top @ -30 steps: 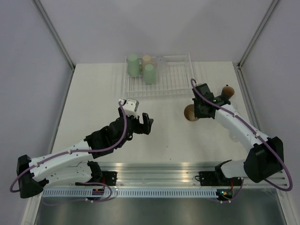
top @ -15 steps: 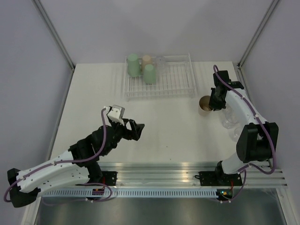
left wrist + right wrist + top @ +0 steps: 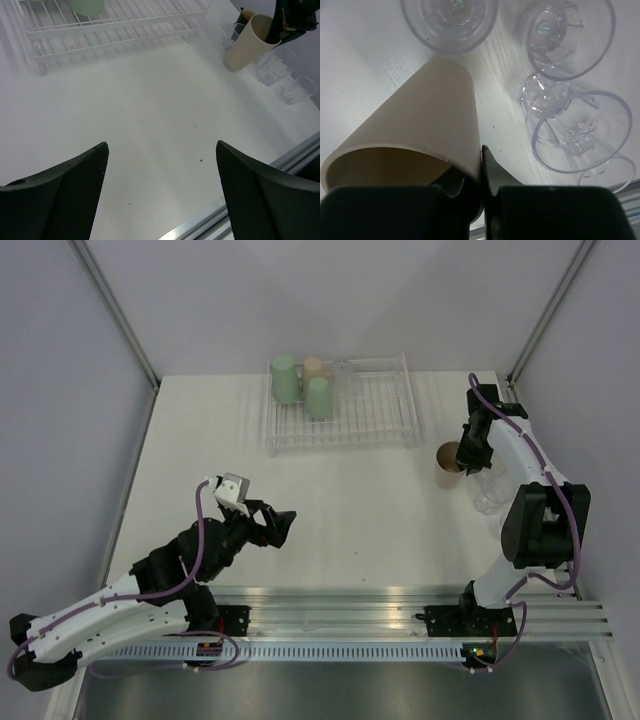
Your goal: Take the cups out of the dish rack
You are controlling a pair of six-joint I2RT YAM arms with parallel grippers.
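Beige cup (image 3: 447, 457), tilted, is pinched at its rim by the right fingers (image 3: 492, 172), just beside clear glasses (image 3: 570, 130) on the bench (image 3: 350, 500). Placing seems underway; next, stand it upright and release. Left fingers (image 3: 60, 195) hang open, empty. Three cups (image 3: 319, 397) stand in the dish rack (image 3: 385, 437).

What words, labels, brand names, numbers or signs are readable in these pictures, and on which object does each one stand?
None: no text can be read in any view.
The beige cup, the mint green cups, the dish rack and the clear glasses show plain surfaces with no print.
The small boards on the base rail are too small to tell whether they bear any marking.
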